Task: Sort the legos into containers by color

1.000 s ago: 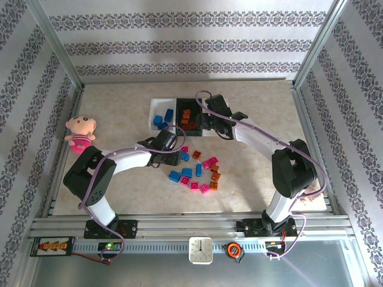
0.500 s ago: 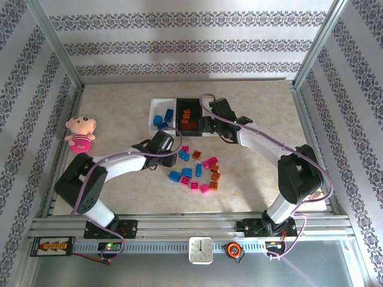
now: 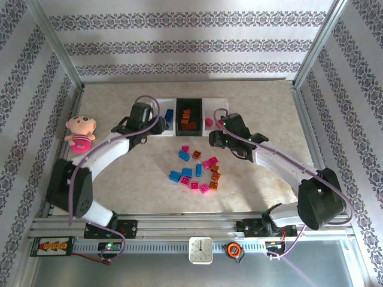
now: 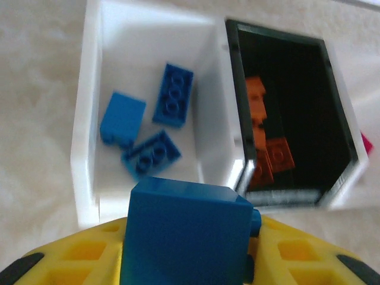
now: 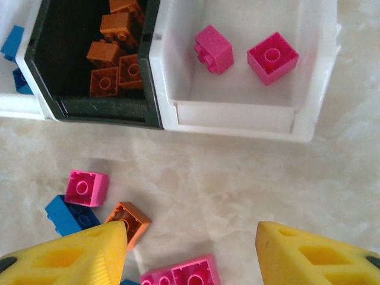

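While the left hand (image 3: pixel 153 124) hangs over the left white bin (image 4: pixel 85 136), it is pinching a blue lego (image 4: pixel 187 231) between its yellow fingers (image 4: pixel 77 261). Three more blue legos (image 4: pixel 172 95) lie inside that bin. Right beside it, touching, is the black bin (image 4: pixel 236 89) with orange legos (image 5: pixel 113 50) in it. The right white bin (image 5: pixel 237 116) has two pink legos (image 5: pixel 214 48) in it. The right hand (image 5: pixel 190 255) is spread wide with nothing in it, over the counter (image 3: pixel 257 185) near that bin. A bunch of loose legos (image 3: pixel 197 170), blue, pink and orange, sits on the counter between the arms. A pink doll (image 3: pixel 81 134) lies well off to the left.
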Tool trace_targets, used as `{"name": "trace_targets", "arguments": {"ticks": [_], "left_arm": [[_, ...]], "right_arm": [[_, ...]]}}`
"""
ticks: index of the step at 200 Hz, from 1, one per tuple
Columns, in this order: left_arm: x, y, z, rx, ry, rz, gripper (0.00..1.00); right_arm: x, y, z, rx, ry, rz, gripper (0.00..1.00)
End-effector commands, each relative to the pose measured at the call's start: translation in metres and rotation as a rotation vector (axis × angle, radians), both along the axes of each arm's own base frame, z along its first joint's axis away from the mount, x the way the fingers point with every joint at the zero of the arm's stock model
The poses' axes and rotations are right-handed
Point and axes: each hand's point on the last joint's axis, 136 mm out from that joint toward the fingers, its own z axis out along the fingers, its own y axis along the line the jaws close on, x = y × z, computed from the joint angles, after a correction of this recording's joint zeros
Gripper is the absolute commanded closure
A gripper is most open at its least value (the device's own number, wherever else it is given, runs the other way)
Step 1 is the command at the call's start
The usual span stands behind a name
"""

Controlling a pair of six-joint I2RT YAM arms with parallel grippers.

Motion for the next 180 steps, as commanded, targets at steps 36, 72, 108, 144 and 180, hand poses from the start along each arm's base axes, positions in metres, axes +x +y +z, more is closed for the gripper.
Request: {"name": "trace_targets", "arguments": {"ticks": [36,72,108,144,180], "left_arm": [[0.074,0.000,-0.024,0.030,0.041,0.051,0.63],[0.088,-0.004,-0.021,0.030,0.042,0.050,0.33],[0.072,-0.021,0.027,-0.061,-0.045,0.001,0.20],[0.015,-0.037,0.062,-0.182,-0.119,-0.068,0.10],[-0.056,-0.036,0.054,-0.241,-0.113,-0.108,0.00]], "right_arm": [[-0.024,-0.014,0.000,0.006,0.006,-0.012,0.40],[-0.037,-0.011,-0.004,0.036,0.029,0.032,0.36],[-0.049,-0.004,-0.014,0.055,0.080,0.085,0.35],[-0.058,0.006,-0.018,0.070,0.115,0.137,0.35],[-0.070,0.039,-0.025,0.062,0.157,0.262,0.35]]}}
